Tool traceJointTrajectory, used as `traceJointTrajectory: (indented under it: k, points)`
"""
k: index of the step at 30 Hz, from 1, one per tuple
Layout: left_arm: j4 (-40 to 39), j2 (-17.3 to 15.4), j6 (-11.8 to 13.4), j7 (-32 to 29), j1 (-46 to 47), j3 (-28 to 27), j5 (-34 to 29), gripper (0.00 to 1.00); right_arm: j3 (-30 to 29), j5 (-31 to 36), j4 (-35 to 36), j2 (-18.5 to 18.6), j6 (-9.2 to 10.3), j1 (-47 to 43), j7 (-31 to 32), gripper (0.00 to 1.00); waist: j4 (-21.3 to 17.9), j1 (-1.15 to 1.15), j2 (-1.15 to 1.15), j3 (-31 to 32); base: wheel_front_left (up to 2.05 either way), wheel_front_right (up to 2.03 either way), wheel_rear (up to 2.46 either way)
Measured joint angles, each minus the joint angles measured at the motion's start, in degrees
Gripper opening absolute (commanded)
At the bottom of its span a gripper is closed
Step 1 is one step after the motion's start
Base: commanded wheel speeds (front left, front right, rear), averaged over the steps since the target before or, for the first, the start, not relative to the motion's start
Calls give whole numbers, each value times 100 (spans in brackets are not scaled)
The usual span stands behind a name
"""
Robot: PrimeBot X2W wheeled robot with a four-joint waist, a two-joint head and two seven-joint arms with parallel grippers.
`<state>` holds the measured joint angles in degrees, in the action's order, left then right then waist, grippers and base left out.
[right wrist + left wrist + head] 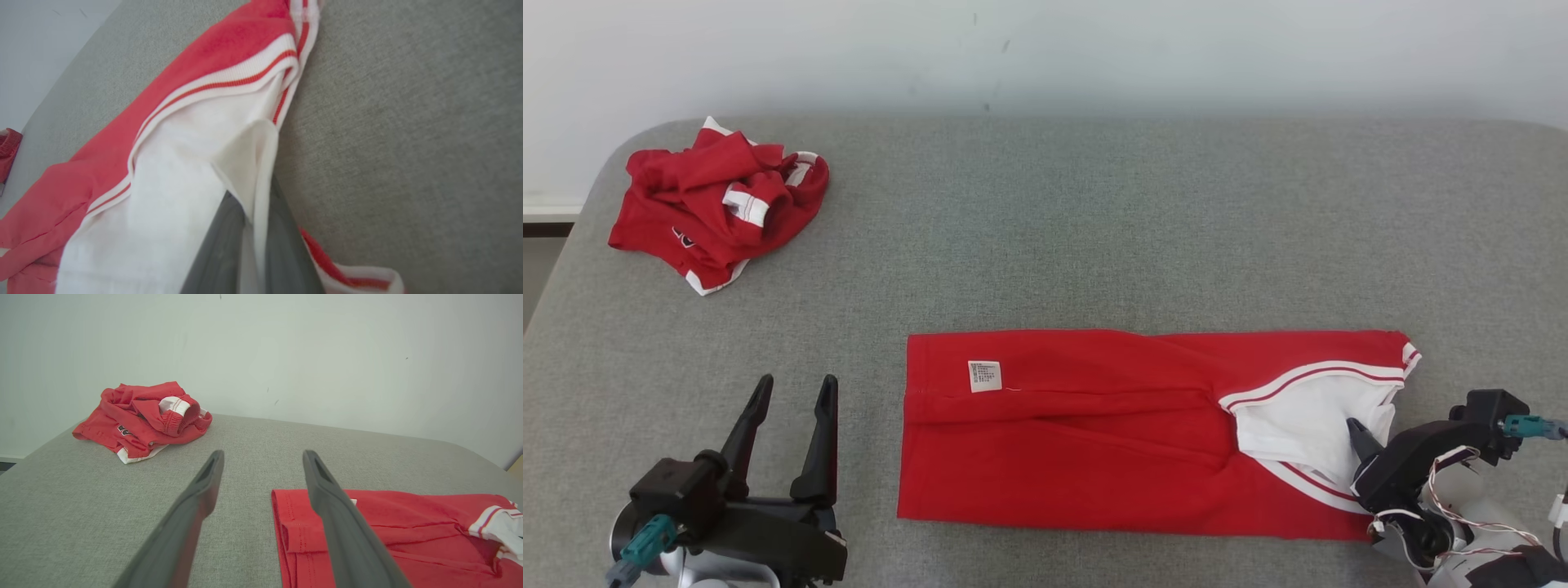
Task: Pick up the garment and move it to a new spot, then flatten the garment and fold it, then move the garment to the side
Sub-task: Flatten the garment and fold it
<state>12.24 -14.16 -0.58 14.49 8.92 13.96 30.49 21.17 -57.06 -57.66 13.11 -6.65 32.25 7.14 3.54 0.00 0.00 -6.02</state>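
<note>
garment: the red garment (1094, 433) is lying flat as a long folded band on the near part of the grey surface (1094, 204), with its white-trimmed end pointing to the robot's right.
right hand: in the head view the right hand (1356, 431) is reaching onto the white cloth at that end, and only one dark fingertip is showing. the right wrist view is giving the detail the head view is hiding: both fingers (220, 245) are pressing together on a raised fold of white cloth, so the hand is gripping the garment.
left hand: the left hand (797, 380) is sitting at the lower left, just beside the garment's left edge, with its fingers spread apart and holding nothing. the left wrist view is showing bare grey surface between the fingers.
label: the head view is showing a small white label (985, 376) near the garment's left end; in the left wrist view a finger is covering most of it.
second garment: a crumpled red and white garment (719, 204) is lying at the far left corner, well apart. the left wrist view is showing its dark print and a gathered white cuff.
</note>
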Motion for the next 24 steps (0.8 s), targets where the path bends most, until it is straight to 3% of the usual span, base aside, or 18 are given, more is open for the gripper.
traceJointTrajectory:
  k: [7,24]
  points:
    - [-1,51,-1,0,-13,-29,-32,100,21,4,26,98,-26,-12,-264,0,-56,0,0,63,0,0,0]
    - [-44,118,-52,0,-136,-93,-45,100,-29,25,444,1118,-47,-242,-1034,0,-316,0,0,189,0,0,0]
